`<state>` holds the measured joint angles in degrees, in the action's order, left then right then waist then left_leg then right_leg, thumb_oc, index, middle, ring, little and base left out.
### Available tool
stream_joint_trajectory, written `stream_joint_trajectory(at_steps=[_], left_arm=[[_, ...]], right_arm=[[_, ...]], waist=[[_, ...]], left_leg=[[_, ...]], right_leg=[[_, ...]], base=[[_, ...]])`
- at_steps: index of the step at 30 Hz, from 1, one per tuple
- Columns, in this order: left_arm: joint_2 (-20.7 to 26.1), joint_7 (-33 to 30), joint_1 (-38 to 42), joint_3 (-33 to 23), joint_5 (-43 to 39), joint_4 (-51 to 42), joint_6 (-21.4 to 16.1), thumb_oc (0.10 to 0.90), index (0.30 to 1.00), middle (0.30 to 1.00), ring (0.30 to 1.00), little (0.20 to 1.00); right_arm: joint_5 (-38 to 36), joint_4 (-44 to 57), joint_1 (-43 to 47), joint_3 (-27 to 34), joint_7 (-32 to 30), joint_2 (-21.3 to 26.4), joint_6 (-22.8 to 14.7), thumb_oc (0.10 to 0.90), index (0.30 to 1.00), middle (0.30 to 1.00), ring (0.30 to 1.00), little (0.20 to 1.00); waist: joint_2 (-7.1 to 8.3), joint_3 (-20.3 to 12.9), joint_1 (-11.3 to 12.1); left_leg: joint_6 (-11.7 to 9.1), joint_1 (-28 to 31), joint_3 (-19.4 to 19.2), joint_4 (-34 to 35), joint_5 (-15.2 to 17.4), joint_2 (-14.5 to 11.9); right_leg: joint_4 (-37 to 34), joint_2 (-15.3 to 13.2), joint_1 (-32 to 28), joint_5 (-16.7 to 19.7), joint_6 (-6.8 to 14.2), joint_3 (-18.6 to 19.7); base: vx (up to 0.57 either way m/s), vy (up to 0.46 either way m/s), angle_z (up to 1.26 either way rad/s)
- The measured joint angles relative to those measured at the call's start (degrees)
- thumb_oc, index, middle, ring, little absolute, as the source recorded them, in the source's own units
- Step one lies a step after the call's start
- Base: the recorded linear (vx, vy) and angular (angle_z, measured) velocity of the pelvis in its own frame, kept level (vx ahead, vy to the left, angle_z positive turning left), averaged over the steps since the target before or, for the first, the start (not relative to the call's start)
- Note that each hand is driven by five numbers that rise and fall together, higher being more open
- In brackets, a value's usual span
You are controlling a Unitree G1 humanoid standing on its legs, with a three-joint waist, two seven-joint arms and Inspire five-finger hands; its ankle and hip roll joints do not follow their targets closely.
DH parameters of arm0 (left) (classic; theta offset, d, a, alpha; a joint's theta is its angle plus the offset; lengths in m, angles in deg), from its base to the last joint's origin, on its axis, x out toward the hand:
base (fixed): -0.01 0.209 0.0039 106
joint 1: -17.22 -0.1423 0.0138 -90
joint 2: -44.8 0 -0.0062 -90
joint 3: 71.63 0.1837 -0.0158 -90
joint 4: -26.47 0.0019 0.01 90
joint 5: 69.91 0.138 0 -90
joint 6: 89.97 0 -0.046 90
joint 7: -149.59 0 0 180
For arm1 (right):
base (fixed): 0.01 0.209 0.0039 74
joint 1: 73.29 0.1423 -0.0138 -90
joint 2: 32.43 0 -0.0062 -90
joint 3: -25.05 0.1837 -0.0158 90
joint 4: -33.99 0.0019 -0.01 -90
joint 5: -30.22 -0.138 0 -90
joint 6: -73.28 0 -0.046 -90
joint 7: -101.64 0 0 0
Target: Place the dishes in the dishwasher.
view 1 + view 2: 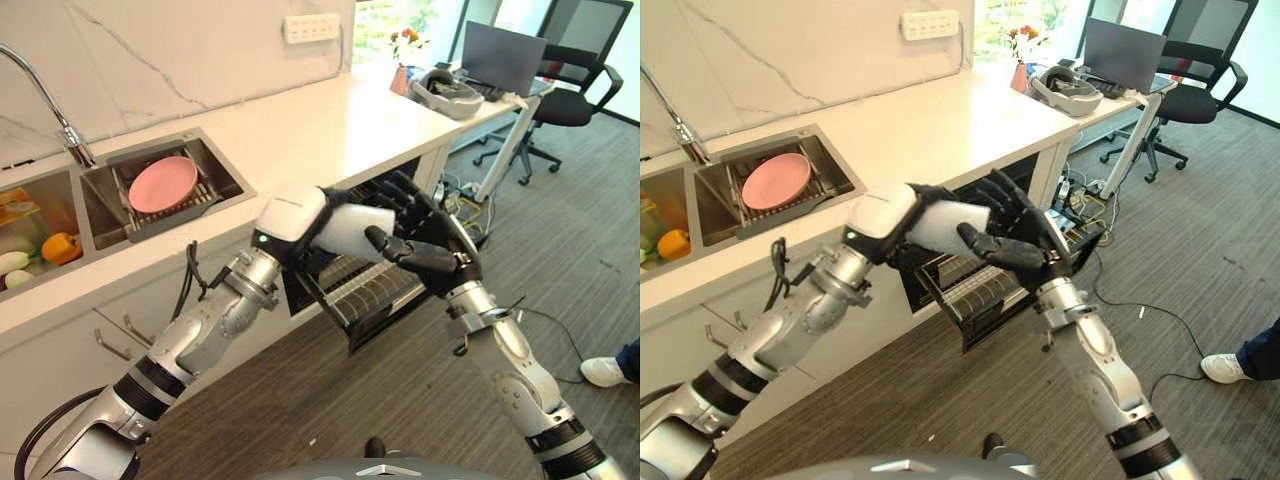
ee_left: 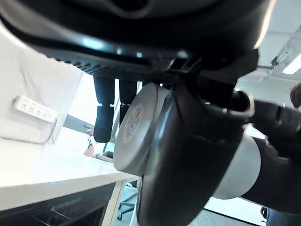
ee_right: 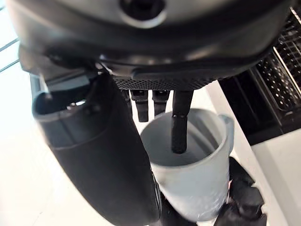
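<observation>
White stone table [image 1: 330,125] runs along the wall, sink [image 1: 225,190] at left with a pink plate [image 1: 162,183] lying on its rack; office chair [image 1: 575,95] and laptop [image 1: 503,58] at far right. Below the table edge the dishwasher [image 1: 372,300] stands open, wire rack pulled out.

Step in hand, by my reading: a handover of the white mug [image 1: 355,228] above the open rack.

Left hand [image 1: 300,215]: fingers curled round the mug's base end, mug lying on its side. Right hand [image 1: 420,240]: meets it from the right, fingers spread open near the mug's rim, one finger reaching inside the mouth as its wrist view shows; thumb along the outside. Both arms reach forward, elbows low.

Next move likely calls for the right hand to close and the left to release, then lowering the mug mouth-down into the rack. Plate not yet loaded.
</observation>
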<state>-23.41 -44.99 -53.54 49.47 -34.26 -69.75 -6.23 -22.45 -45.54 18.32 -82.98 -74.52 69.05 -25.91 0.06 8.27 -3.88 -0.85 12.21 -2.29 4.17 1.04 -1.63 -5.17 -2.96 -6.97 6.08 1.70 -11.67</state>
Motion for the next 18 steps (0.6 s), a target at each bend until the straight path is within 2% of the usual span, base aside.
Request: stream_joint_trajectory(at_steps=[4, 7, 8, 9, 10, 11, 18], left_arm=[[-0.82, -1.16, 1.84, 2.98, 1.10, 5.25, -0.86, 0.400, 0.300, 0.300, 0.300, 0.300], [-2.76, -2.21, 4.05, 4.65, 2.31, 10.87, -0.85, 0.400, 0.300, 0.300, 0.300, 0.300], [-2.77, -2.22, 4.09, 4.75, 2.91, 11.00, -0.81, 0.400, 0.300, 0.300, 0.300, 0.300], [-2.82, -2.47, 4.09, 4.80, 3.54, 11.10, -0.71, 0.400, 0.300, 0.300, 0.300, 0.300], [-2.92, -2.66, 4.09, 4.79, 3.84, 11.15, -0.68, 0.400, 0.300, 0.300, 0.300, 0.300], [-3.00, -2.92, 4.09, 4.82, 4.25, 11.15, -0.67, 0.400, 0.300, 0.300, 0.300, 0.300], [-4.08, -4.93, 4.09, 6.14, 5.55, 11.21, 0.25, 0.400, 0.300, 0.300, 0.300, 0.300]], right_arm=[[-1.51, -1.43, 0.45, -1.64, -3.03, -1.57, 1.65, 0.800, 0.900, 0.900, 0.900, 0.900], [-2.33, -4.50, 1.59, -2.30, -5.95, -6.02, 1.64, 0.800, 0.900, 0.900, 0.900, 0.900], [-2.70, -4.84, 1.61, -2.39, -6.31, -6.68, 1.57, 0.737, 0.806, 0.806, 0.806, 0.806], [-2.80, -4.95, 1.61, -2.70, -6.80, -6.95, 1.26, 0.568, 0.552, 0.552, 0.552, 0.552], [-3.24, -5.00, 1.61, -2.97, -7.08, -6.99, 0.84, 0.460, 0.389, 0.389, 0.389, 0.389], [-3.82, -5.17, 1.61, -3.15, -7.21, -7.00, 0.31, 0.400, 0.300, 0.300, 0.300, 0.300], [-4.91, -5.84, 1.61, -3.43, -11.14, -8.58, -2.20, 0.400, 0.300, 0.300, 0.300, 0.300]], waist=[[-0.25, -0.27, 0.26], [-0.63, -0.50, 0.35], [-0.65, -0.50, 0.32], [-0.65, -0.50, 0.33], [-0.65, -0.50, 0.42], [-0.68, -0.52, 0.49], [-0.71, -0.57, 0.64]], left_leg=[[0.00, 0.13, -0.07, -0.04, -0.01, 0.08], [0.00, 0.02, -0.14, -0.15, -0.02, 0.12], [-0.01, -0.13, -0.13, -0.25, -0.02, 0.12], [-0.01, -0.19, -0.10, -0.28, -0.02, 0.10], [-0.01, -0.20, -0.08, -0.30, -0.02, 0.08], [-0.01, -0.20, -0.07, -0.30, -0.02, 0.09], [-0.01, -0.18, 0.04, -0.39, -0.02, 0.20]], right_leg=[[0.10, -0.08, -0.02, 0.00, 0.00, 0.12], [0.20, -0.10, 0.08, 0.01, -0.01, 0.20], [0.20, -0.11, 0.14, 0.02, -0.02, 0.19], [0.19, -0.09, 0.20, 0.02, -0.02, 0.16], [0.19, -0.08, 0.21, 0.02, -0.03, 0.15], [0.19, -0.08, 0.20, 0.02, -0.03, 0.13], [0.37, -0.23, 0.14, 0.02, -0.02, 0.02]], base=[[0.00, 0.000, 0.00], [0.00, 0.000, 0.00], [0.00, 0.000, 0.00], [0.00, 0.000, 0.00], [0.00, 0.000, 0.00], [0.00, 0.000, 0.00], [0.00, 0.000, 0.00]])
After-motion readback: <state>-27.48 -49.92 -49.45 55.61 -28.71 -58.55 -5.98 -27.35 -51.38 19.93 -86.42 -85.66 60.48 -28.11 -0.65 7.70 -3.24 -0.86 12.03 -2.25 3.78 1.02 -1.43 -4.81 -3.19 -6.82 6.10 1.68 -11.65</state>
